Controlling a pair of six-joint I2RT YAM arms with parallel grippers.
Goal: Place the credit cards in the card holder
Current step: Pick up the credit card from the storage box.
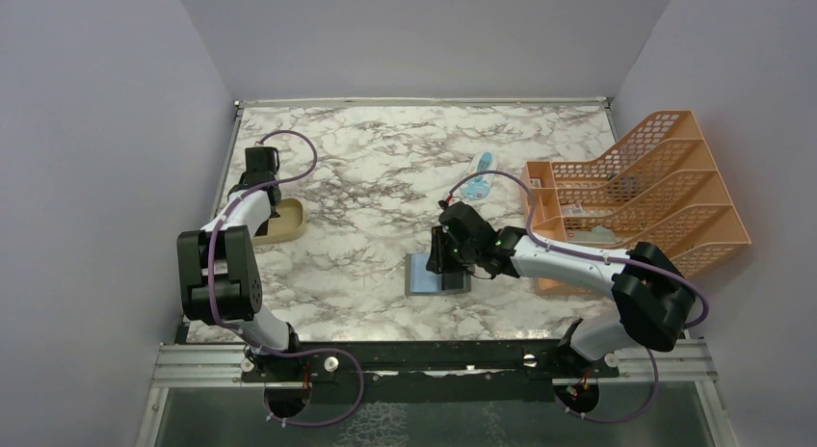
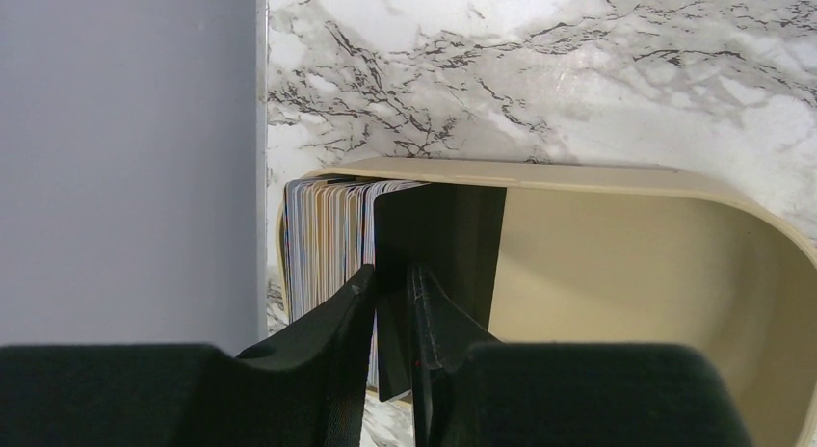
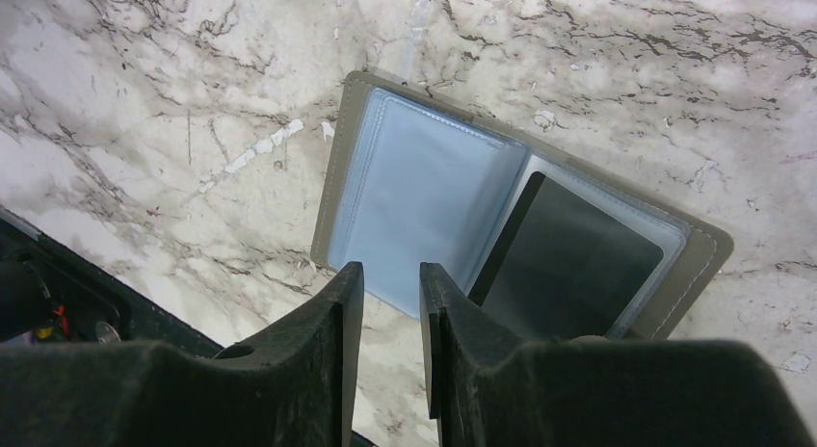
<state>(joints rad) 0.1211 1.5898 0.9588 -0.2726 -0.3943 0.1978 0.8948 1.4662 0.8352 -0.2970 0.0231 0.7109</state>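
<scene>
The left gripper (image 2: 390, 285) is closing on a dark card (image 2: 443, 235) upright in the tray (image 2: 617, 175), well left of the open holder (image 3: 424, 187) beneath the narrowly parted, empty right gripper (image 3: 392, 283).

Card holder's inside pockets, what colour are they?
Pale translucent blue inside the grey card holder, clearest in the right wrist view.

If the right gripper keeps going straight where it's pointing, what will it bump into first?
Probably the open card holder, close to its near edge, though depth is hard to judge.

Marbled table (image 1: 366, 158), seemingly pale lilac walls (image 1: 96, 129)
</scene>
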